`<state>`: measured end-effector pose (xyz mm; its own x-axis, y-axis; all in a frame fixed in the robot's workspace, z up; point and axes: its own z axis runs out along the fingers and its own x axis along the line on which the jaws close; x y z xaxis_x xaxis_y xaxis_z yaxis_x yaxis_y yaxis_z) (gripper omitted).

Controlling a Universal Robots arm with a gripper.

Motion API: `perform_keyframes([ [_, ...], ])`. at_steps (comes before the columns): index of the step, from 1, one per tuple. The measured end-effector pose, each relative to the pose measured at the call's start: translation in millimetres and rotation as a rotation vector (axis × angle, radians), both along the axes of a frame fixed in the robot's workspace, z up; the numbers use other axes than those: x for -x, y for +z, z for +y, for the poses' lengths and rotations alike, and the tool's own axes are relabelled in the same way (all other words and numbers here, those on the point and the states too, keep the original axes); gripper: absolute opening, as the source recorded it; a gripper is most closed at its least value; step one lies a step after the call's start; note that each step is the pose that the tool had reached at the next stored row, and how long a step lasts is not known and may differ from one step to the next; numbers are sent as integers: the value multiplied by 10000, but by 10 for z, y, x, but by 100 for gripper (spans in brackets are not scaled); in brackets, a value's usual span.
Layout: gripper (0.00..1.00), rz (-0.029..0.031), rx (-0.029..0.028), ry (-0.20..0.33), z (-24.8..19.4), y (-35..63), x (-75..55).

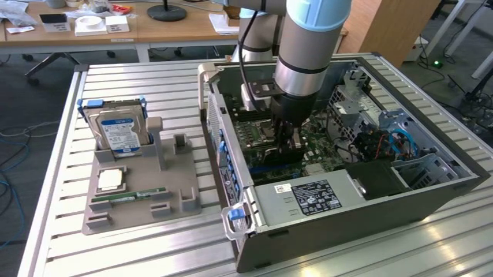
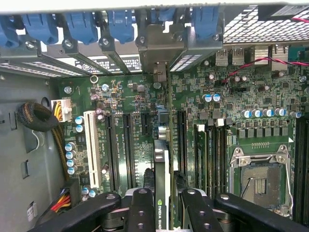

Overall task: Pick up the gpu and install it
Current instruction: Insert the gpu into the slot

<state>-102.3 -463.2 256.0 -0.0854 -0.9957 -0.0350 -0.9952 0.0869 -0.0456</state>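
The gpu [image 2: 163, 166] is a thin dark card seen edge-on, standing upright over the green motherboard [image 2: 241, 96] among its long expansion slots. Its silver end bracket [image 2: 157, 53] reaches up to the case's rear slot openings under the blue clips. My gripper [image 2: 166, 195] is opening around the card, one black finger [image 2: 142, 208] on each side of it. In the exterior view my gripper [image 1: 287, 144] reaches down inside the open computer case [image 1: 431, 190], low over the motherboard, with the card mostly hidden behind the fingers.
A grey fixture [image 1: 138, 202] at the exterior view's left holds the hard drive [image 1: 119, 134], a processor chip [image 1: 110, 179] and a green memory stick [image 1: 127, 197]. Inside the case are the power supply [image 1: 308, 196], an open processor socket [image 2: 260, 181], a white slot [image 2: 91, 147] and cable bundles [image 2: 36, 116].
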Motion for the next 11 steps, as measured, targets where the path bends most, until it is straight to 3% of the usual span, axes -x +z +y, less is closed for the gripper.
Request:
perform_keyframes([
  [11, 26, -1, -2, -1, 0, -12, 6],
])
